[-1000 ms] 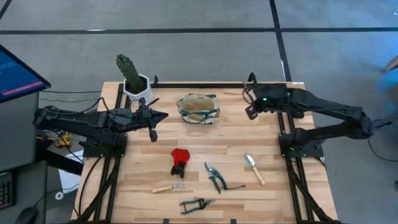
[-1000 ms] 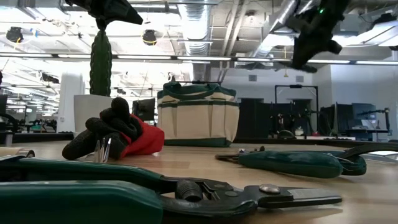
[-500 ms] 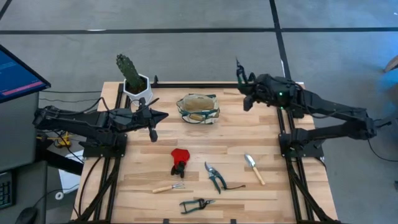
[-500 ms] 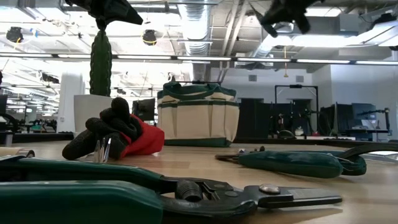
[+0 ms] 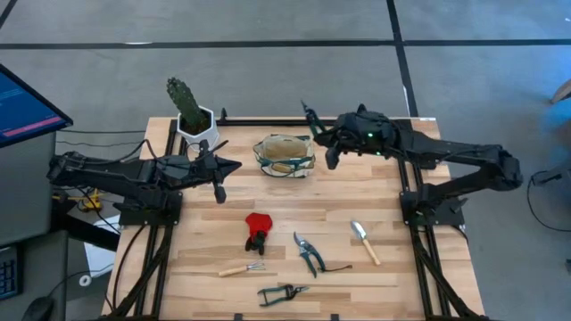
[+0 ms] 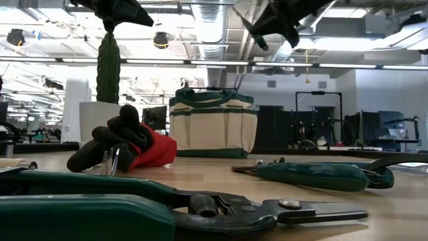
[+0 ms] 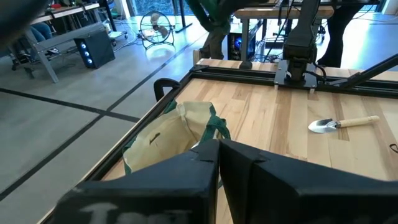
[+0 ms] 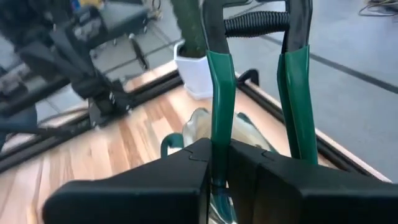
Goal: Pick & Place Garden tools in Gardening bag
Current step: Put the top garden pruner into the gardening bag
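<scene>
My right fingers (image 8: 217, 168) pinch green-handled shears (image 8: 255, 81) above the gardening bag (image 5: 284, 155), upper centre; it may already hold something. Five tools wait lower on the surface (image 5: 393, 214); left fingers (image 7: 217, 162) pressed together.

I logged: pale varnished wood-plank table (image 5: 384, 178); beige canvas bag with green cloth trim (image 5: 284, 154); glossy green plastic-coated shear handles (image 8: 219, 93); steel trowel, wooden handle (image 7: 339, 124); matt black gripper fingers (image 8: 193, 180).
</scene>
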Robot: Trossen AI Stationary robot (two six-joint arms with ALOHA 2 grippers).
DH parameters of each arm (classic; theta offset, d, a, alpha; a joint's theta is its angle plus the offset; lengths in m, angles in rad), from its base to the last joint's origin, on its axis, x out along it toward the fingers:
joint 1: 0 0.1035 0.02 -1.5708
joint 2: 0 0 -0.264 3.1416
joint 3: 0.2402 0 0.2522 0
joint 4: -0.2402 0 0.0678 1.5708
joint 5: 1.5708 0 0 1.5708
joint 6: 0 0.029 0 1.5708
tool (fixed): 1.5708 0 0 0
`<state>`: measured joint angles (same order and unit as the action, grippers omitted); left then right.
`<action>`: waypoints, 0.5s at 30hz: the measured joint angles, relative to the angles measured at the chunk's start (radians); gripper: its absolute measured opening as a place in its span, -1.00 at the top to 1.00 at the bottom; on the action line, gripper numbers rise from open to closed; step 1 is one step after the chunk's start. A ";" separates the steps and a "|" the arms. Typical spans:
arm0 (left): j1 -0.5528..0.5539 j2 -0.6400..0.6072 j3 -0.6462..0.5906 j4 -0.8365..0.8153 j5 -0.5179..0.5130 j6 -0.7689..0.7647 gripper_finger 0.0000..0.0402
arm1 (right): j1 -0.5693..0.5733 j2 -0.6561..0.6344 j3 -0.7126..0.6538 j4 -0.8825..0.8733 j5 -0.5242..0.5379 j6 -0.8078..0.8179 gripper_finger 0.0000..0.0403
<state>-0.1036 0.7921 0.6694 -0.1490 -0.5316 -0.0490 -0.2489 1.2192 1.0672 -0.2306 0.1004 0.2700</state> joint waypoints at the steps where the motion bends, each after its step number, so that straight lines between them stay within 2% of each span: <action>1: 0.000 0.000 0.000 0.000 0.000 0.000 0.98 | 0.000 0.024 0.021 0.001 -0.009 -0.014 0.91; 6: 0.000 0.000 0.000 0.000 0.000 0.000 0.98 | 0.000 0.143 0.159 -0.036 -0.064 -0.100 0.91; 15: 0.000 0.000 0.000 0.000 0.001 0.000 0.98 | -0.008 0.390 0.479 -0.375 -0.080 -0.316 0.91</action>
<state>-0.1036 0.7918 0.6695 -0.1493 -0.5304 -0.0490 -0.2569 1.6088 1.5459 -0.6055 0.0208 -0.0461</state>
